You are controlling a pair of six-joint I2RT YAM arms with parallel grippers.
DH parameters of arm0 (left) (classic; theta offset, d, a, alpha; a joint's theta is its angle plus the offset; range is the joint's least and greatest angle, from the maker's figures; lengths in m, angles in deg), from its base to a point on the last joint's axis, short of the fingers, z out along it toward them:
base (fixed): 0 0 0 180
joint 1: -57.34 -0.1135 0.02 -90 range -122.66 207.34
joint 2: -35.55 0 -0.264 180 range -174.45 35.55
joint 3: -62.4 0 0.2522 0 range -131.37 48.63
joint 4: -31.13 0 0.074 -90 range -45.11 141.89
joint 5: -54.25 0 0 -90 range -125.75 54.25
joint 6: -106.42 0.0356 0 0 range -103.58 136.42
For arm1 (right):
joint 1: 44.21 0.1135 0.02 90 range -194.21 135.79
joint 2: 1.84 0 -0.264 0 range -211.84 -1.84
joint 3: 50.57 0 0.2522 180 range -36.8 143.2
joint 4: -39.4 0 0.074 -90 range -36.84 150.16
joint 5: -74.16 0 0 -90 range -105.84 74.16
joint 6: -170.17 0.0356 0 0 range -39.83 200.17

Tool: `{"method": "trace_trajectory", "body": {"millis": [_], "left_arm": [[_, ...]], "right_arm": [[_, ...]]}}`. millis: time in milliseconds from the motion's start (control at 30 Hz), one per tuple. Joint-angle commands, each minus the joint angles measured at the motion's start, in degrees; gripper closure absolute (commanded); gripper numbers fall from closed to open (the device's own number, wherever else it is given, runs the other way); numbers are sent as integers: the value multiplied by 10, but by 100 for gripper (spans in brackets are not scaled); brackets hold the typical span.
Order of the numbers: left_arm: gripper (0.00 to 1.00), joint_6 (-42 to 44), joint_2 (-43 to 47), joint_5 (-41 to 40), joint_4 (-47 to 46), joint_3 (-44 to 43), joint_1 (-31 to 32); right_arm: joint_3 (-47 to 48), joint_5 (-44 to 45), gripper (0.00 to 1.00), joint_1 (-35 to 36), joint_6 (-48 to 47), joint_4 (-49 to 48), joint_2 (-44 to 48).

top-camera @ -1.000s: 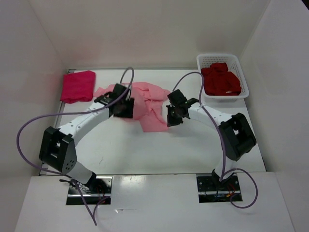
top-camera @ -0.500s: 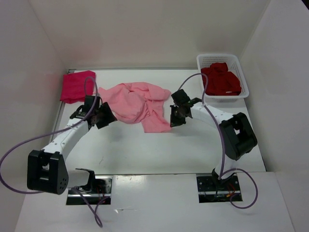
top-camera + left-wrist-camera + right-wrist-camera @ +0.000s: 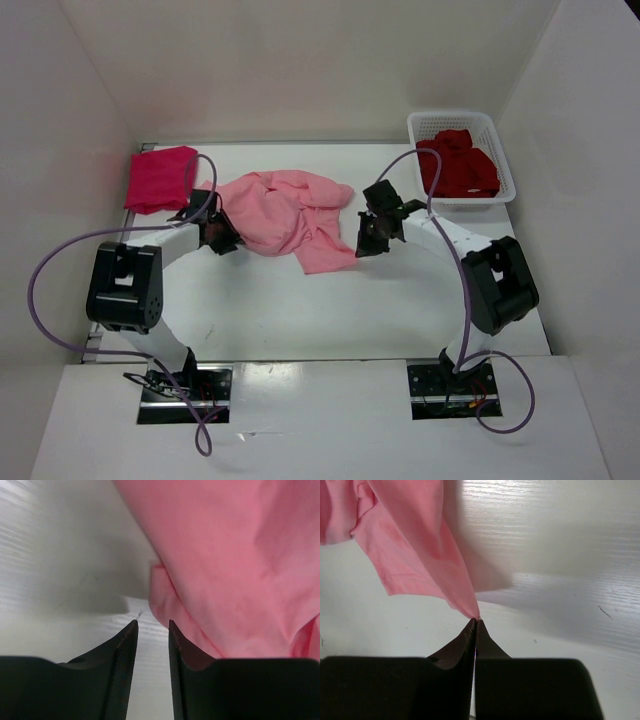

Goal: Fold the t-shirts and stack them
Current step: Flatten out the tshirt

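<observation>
The light pink t-shirt [image 3: 285, 215] lies crumpled at the table's middle. My right gripper [image 3: 366, 240] is shut on its right corner, and the cloth [image 3: 410, 540] slopes down from the pinched tips [image 3: 476, 620]. At the shirt's left edge my left gripper [image 3: 222, 238] stands open with a narrow gap. Only bare table shows between its tips [image 3: 152, 624], and the pink hem [image 3: 165, 595] lies just ahead of its right finger. The magenta-red t-shirt [image 3: 160, 178] lies folded at the back left. The dark crimson t-shirt [image 3: 458, 165] sits bunched in the basket.
A white lattice basket [image 3: 452, 118] stands at the back right corner. White walls close in the table on three sides. Purple cables loop over both arms.
The left arm moved left and down to the pink shirt's left edge with the jaws narrower. The right gripper kept its hold and drew the corner slightly right.
</observation>
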Motion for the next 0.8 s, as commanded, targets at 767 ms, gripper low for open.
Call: {"method": "trace_trajectory", "body": {"millis": [767], "left_arm": [[85,-5,-93,-16,-73,-58,-19]], "right_arm": [[8,-15,100,1,13,-31,23]]}}
